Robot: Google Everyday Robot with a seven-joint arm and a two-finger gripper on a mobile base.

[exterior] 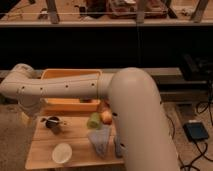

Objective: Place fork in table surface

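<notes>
Yellow tub [59,106] half hidden by arm [65,90], dark cup [53,125] of utensils on table [80,140], gripper unseen past the arm's left bend, grip can't be told.

Bare tabletop [76,134] between cup [52,125], bowl [61,153] and cloth [100,141]; arm [65,89] across tub [65,106], jaws hidden

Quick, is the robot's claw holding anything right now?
Gripper: cannot be told; it is out of sight past the white arm's bend at left.

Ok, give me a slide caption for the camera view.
Arm reaches across tub and table with cup and bowl; end effector hidden past the arm's bend.
</notes>
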